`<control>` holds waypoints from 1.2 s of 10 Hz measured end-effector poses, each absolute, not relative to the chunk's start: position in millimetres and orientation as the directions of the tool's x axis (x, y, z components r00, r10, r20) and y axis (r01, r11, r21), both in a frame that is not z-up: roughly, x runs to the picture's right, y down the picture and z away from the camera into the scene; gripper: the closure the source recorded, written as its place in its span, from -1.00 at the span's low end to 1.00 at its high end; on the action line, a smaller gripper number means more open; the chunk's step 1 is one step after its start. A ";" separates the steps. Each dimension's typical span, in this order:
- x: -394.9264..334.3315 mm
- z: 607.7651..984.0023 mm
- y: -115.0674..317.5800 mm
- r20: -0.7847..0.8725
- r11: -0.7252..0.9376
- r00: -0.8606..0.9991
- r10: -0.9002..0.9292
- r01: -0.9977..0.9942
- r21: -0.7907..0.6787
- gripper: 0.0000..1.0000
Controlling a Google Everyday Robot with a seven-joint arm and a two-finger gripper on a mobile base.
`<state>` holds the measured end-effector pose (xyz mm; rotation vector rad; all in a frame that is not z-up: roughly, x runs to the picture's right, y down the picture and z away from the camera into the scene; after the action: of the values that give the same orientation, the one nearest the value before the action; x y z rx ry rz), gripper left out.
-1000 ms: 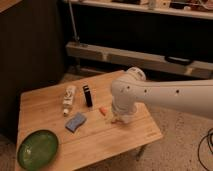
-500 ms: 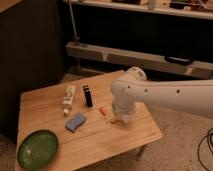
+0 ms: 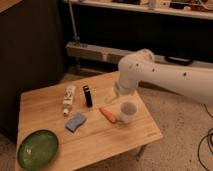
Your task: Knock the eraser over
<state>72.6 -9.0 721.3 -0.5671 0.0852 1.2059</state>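
While the white arm is being reached in from 3 o'clock, the gripper [image 3: 116,95] is being held well above the wooden table [image 3: 50,107], near the table's 1 o'clock edge. Whether it is open or closed cannot be told, since it is being hidden by the wrist. The eraser [image 3: 87,95] is being seen at 9 o'clock of the gripper, near but apart from it, apparently standing on end. A white tube [image 3: 69,98] is being shown just beside the eraser at its 9 o'clock, and a blue sponge [image 3: 76,121] at its 7 o'clock. An orange carrot-like piece [image 3: 108,115] is being shown at the eraser's 5 o'clock, with a white cup [image 3: 128,112] just beside it at 3 o'clock. A green plate [image 3: 37,148] is lying at the table's 7 o'clock corner.
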 end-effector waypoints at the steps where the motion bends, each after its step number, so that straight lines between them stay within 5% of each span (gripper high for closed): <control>1: 75.1 731.1 -31.2 -0.338 0.212 0.367 0.867 -0.884 -0.416 -0.02; 6: 55.7 799.1 -143.0 -0.241 0.068 0.346 0.907 -0.683 -0.727 0.96; 12: 35.2 802.6 -116.8 -0.219 0.098 0.399 0.891 -0.637 -0.765 1.00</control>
<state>35.2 -116.8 802.6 -0.9197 -0.3354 1.1620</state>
